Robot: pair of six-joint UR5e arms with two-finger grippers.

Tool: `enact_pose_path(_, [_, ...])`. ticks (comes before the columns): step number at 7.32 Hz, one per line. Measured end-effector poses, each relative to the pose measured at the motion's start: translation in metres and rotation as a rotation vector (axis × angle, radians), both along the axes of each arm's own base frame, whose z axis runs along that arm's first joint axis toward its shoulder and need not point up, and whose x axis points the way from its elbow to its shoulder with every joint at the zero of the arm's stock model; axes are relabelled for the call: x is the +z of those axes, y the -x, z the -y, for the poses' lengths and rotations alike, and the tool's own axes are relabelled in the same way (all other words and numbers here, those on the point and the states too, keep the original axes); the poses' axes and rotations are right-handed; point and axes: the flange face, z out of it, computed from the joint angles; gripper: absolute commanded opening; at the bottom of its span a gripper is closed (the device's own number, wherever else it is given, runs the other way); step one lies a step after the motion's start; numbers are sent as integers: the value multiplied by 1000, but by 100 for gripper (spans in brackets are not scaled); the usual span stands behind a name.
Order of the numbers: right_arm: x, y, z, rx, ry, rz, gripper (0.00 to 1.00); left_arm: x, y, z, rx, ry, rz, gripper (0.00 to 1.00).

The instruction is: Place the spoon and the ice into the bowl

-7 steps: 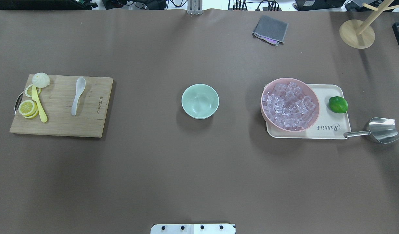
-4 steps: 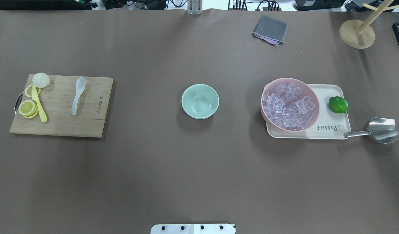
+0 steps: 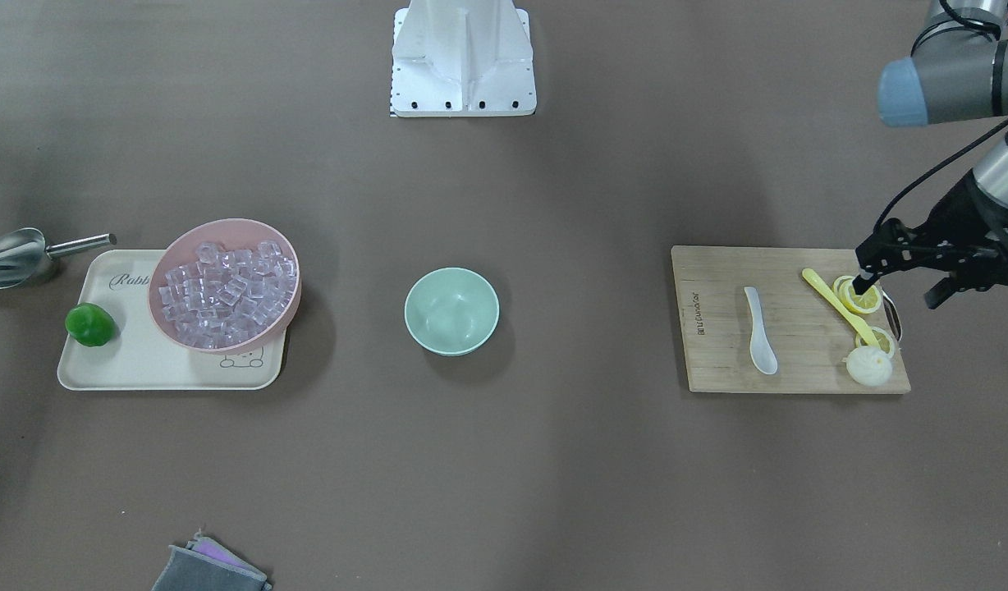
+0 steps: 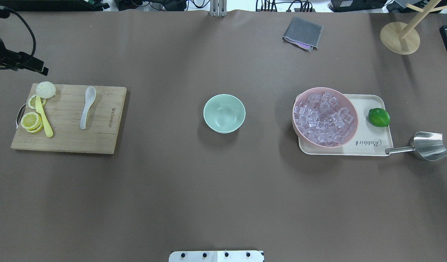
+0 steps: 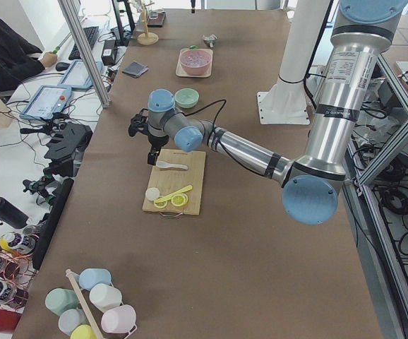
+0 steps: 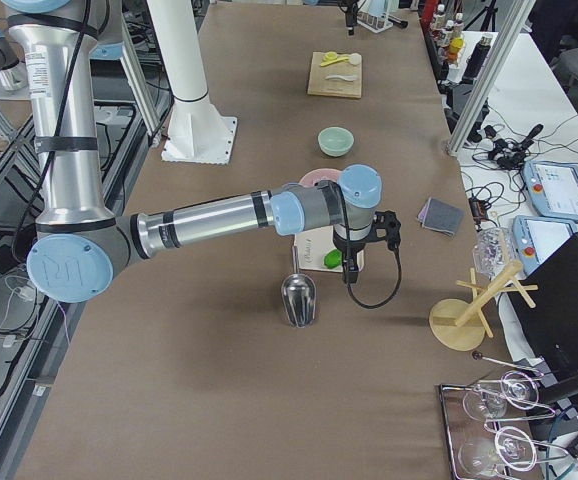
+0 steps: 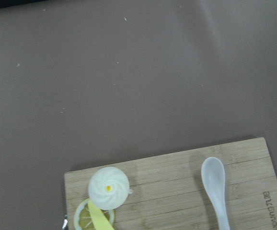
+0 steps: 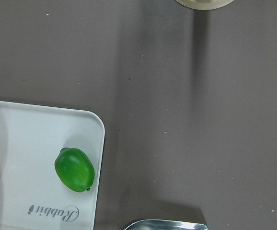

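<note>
Toward the spoon (image 4: 87, 106), unmoved on the cutting board (image 4: 99, 138), my left fingers (image 3: 895, 289) have swung in, spread and empty, near its far edge; I should shift toward the bowl (image 4: 224, 113), centre over the handle, then descend; right fingers (image 6: 348, 266): cannot tell.

On bamboo cutting board (image 4: 67, 142): lemon slices (image 4: 30, 120), yellow utensil (image 4: 44, 118), steamed bun (image 4: 46, 89). On cream tray (image 4: 369, 102): pink bowl (image 4: 294, 118), lime (image 4: 378, 117). Just beside tray, metal scoop (image 4: 429, 145). At far edge, grey cloth (image 4: 303, 32), wooden stand (image 4: 399, 38).
</note>
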Motion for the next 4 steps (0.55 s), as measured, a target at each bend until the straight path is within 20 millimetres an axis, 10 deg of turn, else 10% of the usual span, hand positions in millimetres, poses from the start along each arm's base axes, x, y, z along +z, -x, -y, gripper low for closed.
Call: enact_pose_path(4, [-7, 7, -1, 19, 57, 72, 100, 8, -107, -26, -64, 24, 54, 97])
